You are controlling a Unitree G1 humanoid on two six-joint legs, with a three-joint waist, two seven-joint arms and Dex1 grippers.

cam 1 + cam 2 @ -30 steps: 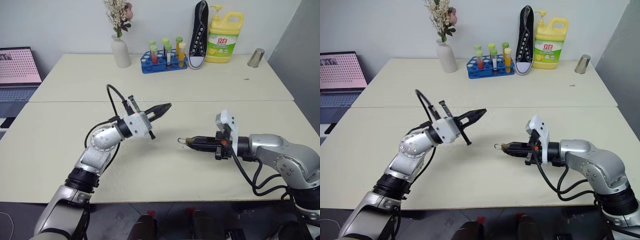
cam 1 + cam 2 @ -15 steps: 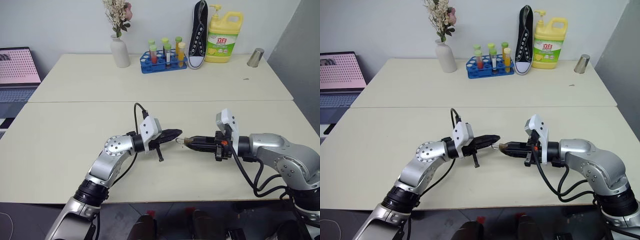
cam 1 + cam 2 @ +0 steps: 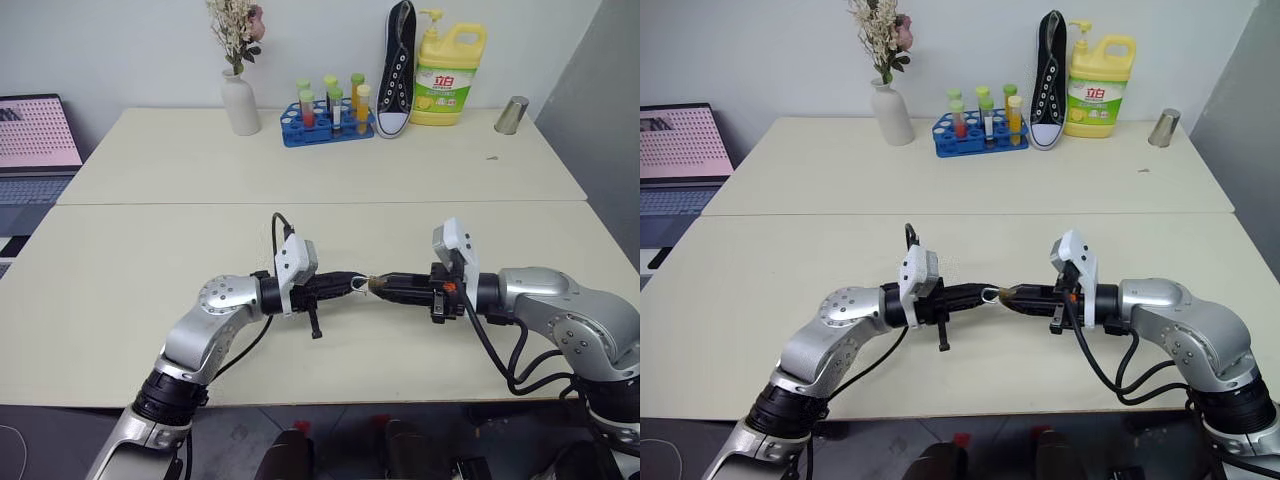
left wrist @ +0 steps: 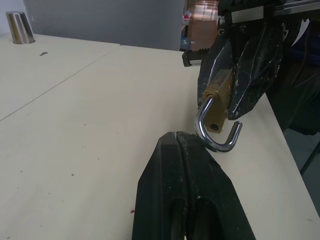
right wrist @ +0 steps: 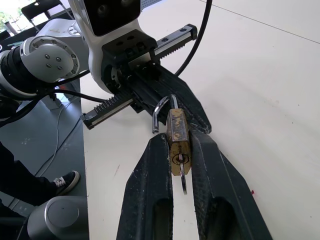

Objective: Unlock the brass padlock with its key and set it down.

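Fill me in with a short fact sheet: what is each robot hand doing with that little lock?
Lock: brass padlock, shackle swung open
Key: in the keyhole, facing the right wrist camera
Right gripper: jaws clamped on the padlock's body, held above the table
Left gripper: jaws shut, tips at the shackle
Background: test tube rack, vase, shoe, detergent bottle

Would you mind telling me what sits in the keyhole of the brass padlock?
A key's silvery end hangs from the keyhole of the brass padlock, which the right gripper clamps. The key's blade is hidden inside the body.
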